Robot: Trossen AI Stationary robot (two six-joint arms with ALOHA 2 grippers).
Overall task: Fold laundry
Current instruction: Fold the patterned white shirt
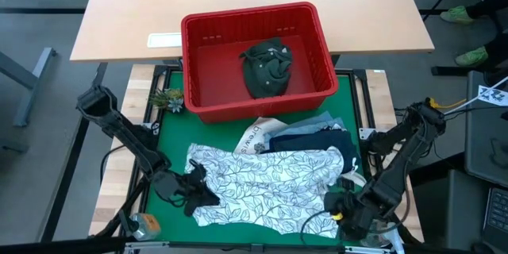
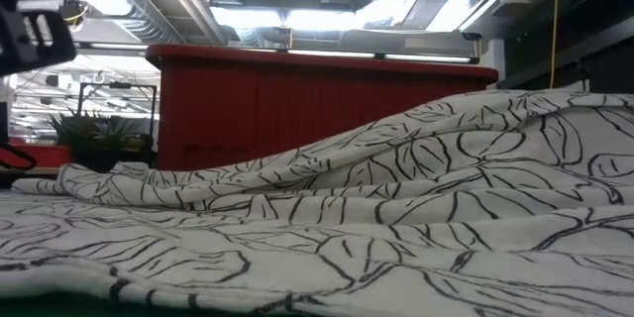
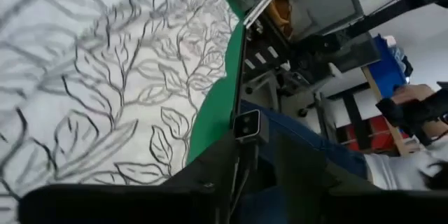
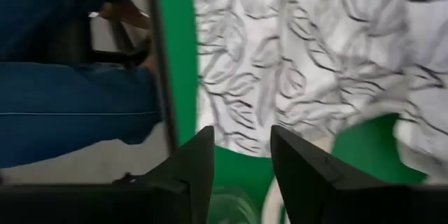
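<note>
A: Jaw condition?

B: Right gripper (image 4: 241, 164): fingers apart, empty, just off the leaf-print garment (image 1: 266, 178)'s edge. Left gripper (image 1: 190, 190): fingers slightly apart, at the opposite edge.

A: Reason?

B: Garment spread flat on the green mat (image 1: 171, 139), likely for folding; an olive garment (image 1: 267, 65) waits in the red basket (image 1: 317, 32).

**Workshop room around the green work surface**

A light wooden table (image 1: 238, 0) is standing beyond the far edge of the green mat (image 1: 171, 139), on a grey floor (image 1: 40, 24). Overhead, silver ducts and pipes (image 2: 188, 0) are running across an open ceiling, with bright strip lights (image 2: 297, 18) glowing between them. A small potted plant (image 2: 94, 137) is sitting at the mat's far left corner. Beyond the near edge, a person in blue jeans (image 4: 70, 105) is sitting.
</note>
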